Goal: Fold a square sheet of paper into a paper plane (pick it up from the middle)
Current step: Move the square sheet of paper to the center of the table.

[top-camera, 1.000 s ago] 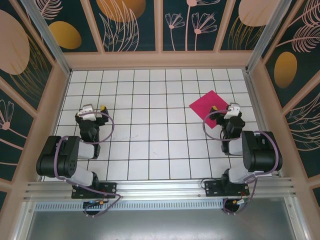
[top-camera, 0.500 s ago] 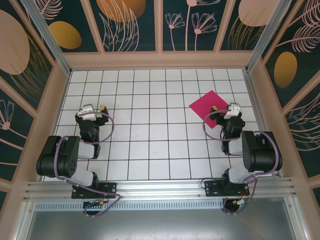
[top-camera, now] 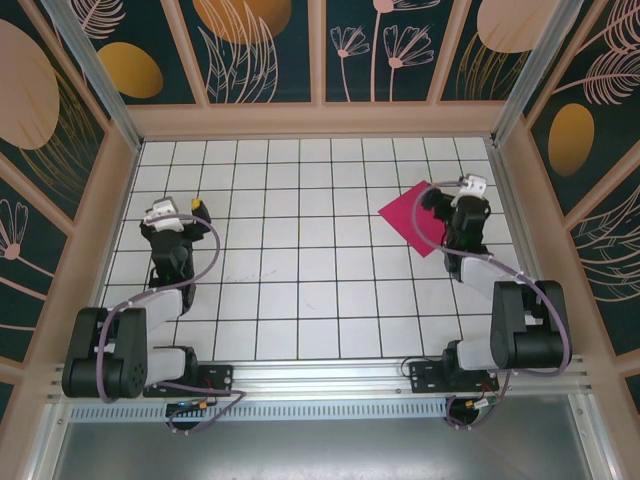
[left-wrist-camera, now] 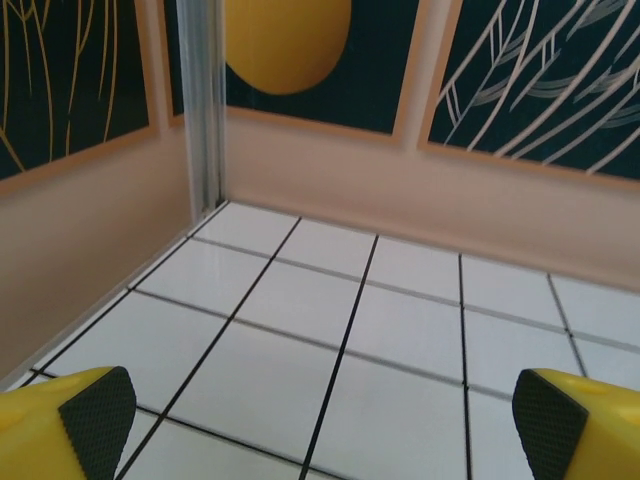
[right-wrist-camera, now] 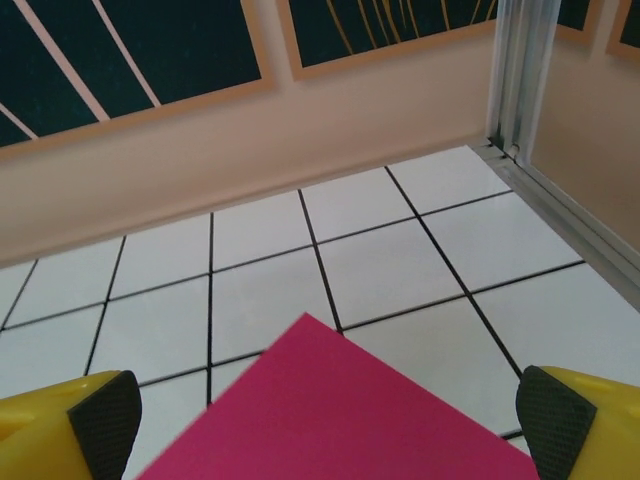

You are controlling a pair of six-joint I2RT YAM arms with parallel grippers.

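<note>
Plainly, the square sheet of paper (top-camera: 410, 212) lies flat on the white gridded table (top-camera: 300, 250), in the far right part, turned corner-on like a diamond and apart from the right wall. The right gripper (right-wrist-camera: 330, 420) hangs above its far right side with the jaws spread wide and nothing between them; from the wrist, the pink surface runs under both yellow fingers (right-wrist-camera: 60, 425). The left gripper (left-wrist-camera: 322, 415) is well apart over bare tiles at the far left, equally wide and empty. The sheet looks thin, very light and limp, with no lifted edge to catch. It would likely slide on the smooth tiles and crease at any hard pinch. The best hold seems the middle, pads pressed down and drawn together to raise a small ridge.
</note>
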